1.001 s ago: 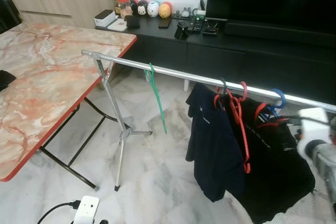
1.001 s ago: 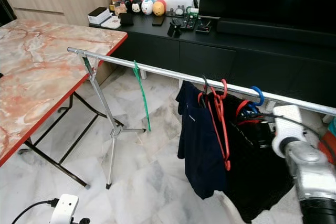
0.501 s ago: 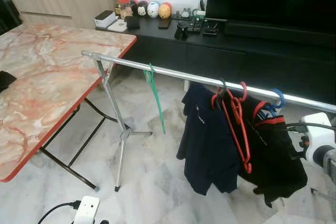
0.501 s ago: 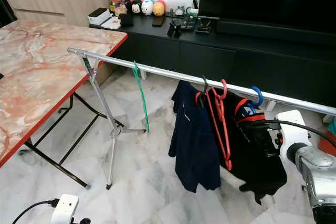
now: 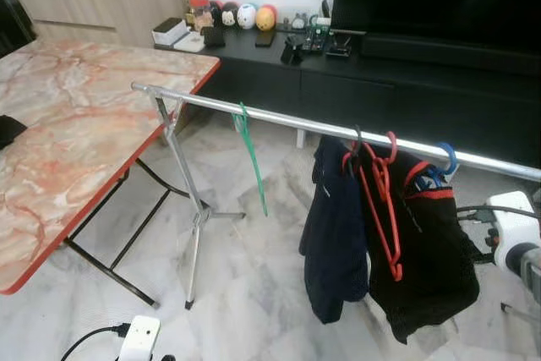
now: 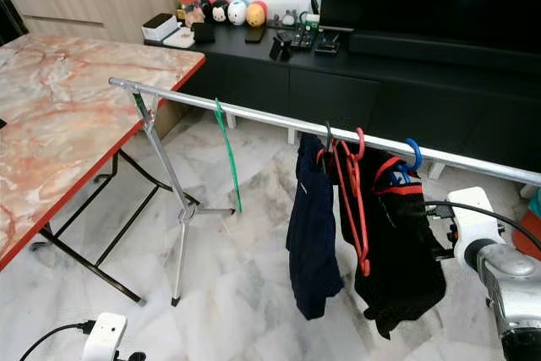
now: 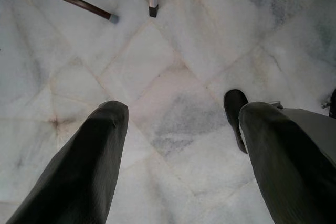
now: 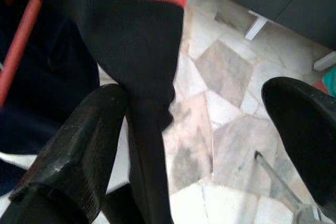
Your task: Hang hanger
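A silver clothes rail (image 5: pixel 279 120) runs from the table corner to the right edge. On it hang a bare green hanger (image 5: pixel 252 158), a navy garment (image 5: pixel 334 234), a bare red hanger (image 5: pixel 382 209) and a black garment with a red collar (image 5: pixel 427 251) on a blue hanger (image 5: pixel 446 161). My right gripper (image 8: pixel 194 145) is open just right of the black garment, whose cloth hangs against one of its fingers (image 8: pixel 79 156). Its white wrist (image 6: pixel 473 230) shows at the right edge. My left gripper (image 7: pixel 184 111) hangs open over the marble floor.
A marble-top folding table (image 5: pixel 76 124) stands at the left, and the rail's tripod stand (image 5: pixel 199 226) is beside it. A black TV console (image 5: pixel 380 82) with small toys runs along the back. My left gripper's white wrist shows in front.
The black garment, earlier spread out toward my right arm, has swung back and now hangs straight down. The navy garment swung too. My right arm has drawn back to the right.
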Tool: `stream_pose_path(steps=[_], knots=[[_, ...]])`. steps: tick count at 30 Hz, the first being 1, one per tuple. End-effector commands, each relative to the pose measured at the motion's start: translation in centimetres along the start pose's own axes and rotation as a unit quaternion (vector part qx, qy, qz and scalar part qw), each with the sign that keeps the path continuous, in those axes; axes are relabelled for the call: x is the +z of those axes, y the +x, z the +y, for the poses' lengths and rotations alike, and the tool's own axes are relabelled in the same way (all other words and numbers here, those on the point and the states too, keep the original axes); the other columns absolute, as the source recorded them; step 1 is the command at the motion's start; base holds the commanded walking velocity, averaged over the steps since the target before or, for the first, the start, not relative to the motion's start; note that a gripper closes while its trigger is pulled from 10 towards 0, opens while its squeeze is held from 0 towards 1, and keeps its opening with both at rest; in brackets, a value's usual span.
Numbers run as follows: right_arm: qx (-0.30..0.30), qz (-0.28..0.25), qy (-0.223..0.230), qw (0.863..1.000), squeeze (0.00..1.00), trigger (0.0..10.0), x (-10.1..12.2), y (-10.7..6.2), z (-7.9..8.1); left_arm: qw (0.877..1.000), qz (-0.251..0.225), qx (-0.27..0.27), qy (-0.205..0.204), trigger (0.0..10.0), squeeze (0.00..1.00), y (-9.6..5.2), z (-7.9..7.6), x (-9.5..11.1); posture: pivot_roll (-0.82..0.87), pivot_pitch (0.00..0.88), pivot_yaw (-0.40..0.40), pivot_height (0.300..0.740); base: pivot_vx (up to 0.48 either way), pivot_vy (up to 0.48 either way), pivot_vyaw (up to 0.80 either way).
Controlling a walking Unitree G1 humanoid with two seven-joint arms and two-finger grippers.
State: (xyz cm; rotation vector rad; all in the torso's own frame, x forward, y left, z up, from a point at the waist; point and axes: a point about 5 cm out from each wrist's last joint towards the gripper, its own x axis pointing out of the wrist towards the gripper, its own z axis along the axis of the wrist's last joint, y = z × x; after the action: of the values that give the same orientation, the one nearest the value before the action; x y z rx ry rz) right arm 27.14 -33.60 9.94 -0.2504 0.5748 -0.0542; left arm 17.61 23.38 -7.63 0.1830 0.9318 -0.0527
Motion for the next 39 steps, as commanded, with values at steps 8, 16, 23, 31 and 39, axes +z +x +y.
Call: stream_pose_path(steps=[8,16,23,31,39], knots=[[0.046,-0.021,0.021,0.999,0.00,10.0,0.2,1.6,3.3,1.000,0.015,0.000,0.012,10.0,0.00,-0.2,0.5,-0.5,0.00,0.000,0.077,0.740,0.000,0.000,0.00],[0.032,-0.024,0.035,0.999,0.00,10.0,0.1,2.6,4.1,1.000,0.017,0.002,0.012,10.0,0.00,-0.2,0.6,-0.6,0.01,0.000,0.075,0.740,0.000,0.000,0.00],[0.003,-0.058,0.066,0.996,0.00,10.0,1.0,3.1,4.1,1.000,0.017,0.002,0.012,10.0,0.00,-0.2,0.5,-0.6,0.01,0.000,0.071,0.740,0.000,0.000,0.00],[0.014,-0.064,0.079,0.995,0.00,0.0,1.0,3.7,5.1,1.000,0.017,0.002,0.007,10.0,0.00,-0.2,0.4,-0.7,0.01,0.000,0.069,0.740,0.000,0.000,0.00],[0.013,-0.055,0.082,0.995,0.00,0.0,0.2,4.0,5.4,1.000,0.021,0.003,0.004,10.0,0.00,-0.3,0.4,-1.0,0.01,0.000,0.068,0.740,0.000,0.000,0.00]])
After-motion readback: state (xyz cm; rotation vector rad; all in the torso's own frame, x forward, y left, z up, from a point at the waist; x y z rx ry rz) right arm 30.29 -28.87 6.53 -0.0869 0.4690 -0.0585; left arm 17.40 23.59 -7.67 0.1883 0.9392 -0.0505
